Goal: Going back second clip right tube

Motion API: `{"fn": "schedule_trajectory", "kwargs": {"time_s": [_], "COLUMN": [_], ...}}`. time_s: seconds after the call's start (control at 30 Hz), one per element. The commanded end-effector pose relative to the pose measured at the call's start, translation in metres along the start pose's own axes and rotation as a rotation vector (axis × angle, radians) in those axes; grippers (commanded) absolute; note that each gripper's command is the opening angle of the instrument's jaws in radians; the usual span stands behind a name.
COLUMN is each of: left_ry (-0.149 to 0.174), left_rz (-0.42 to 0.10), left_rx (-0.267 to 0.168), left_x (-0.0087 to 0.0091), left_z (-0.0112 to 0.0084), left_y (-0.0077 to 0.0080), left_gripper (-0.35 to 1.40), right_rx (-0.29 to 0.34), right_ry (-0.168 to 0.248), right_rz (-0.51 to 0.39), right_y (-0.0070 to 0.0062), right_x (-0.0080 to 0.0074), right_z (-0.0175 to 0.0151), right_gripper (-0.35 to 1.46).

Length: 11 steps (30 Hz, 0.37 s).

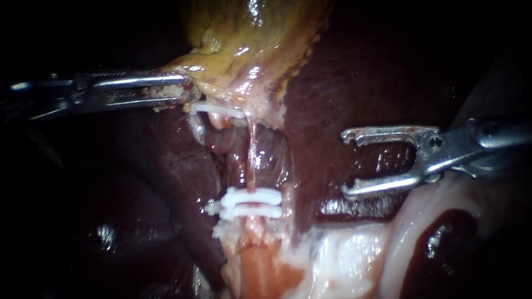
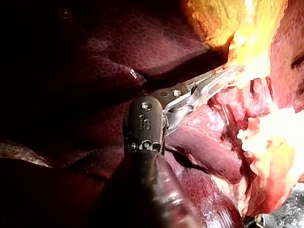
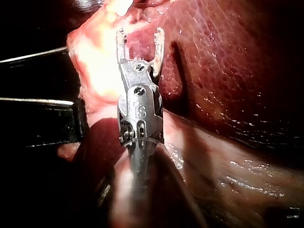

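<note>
My left instrument (image 1: 187, 91) comes in from the left, its jaws shut on the yellowish gallbladder (image 1: 249, 39) at its lower edge; the left wrist view shows the left instrument (image 2: 232, 75) biting into that bright tissue. Below it a thin pink tube (image 1: 251, 158) runs down between the liver lobes. One white clip (image 1: 217, 109) sits across the top of the tube area, just under the left jaws. Two white clips (image 1: 252, 203) lie close together lower on the tube. My right instrument (image 1: 346, 163) stands to the right of the tubes over the liver, jaws open and empty, also seen as the right instrument (image 3: 140, 40).
Dark red liver (image 1: 343, 83) surrounds the tubes on both sides. Pale, glistening tissue (image 1: 354, 254) lies below and under the right instrument. In the right wrist view a dark shaft (image 3: 38, 102) crosses beside my right instrument.
</note>
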Motion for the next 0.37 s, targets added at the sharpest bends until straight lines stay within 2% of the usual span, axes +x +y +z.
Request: {"fn": "schedule_trajectory", "kwargs": {"time_s": [0.03, 0.37], "left_ry": [-0.001, -0.001], "left_rz": [-0.001, -0.006], "left_rx": [0.000, 0.000], "left_x": [-0.0001, -0.0002], "left_z": [0.0000, 0.0001], "left_y": [0.0000, 0.0000], "left_gripper": [-0.35, -0.35], "right_rx": [0.000, 0.000], "right_ry": [0.000, 0.000], "right_rz": [0.000, 0.000], "right_y": [0.0000, -0.0001], "right_x": [0.0000, 0.0000], "right_z": [0.0000, 0.0000], "right_gripper": [0.50, 0.50]}}
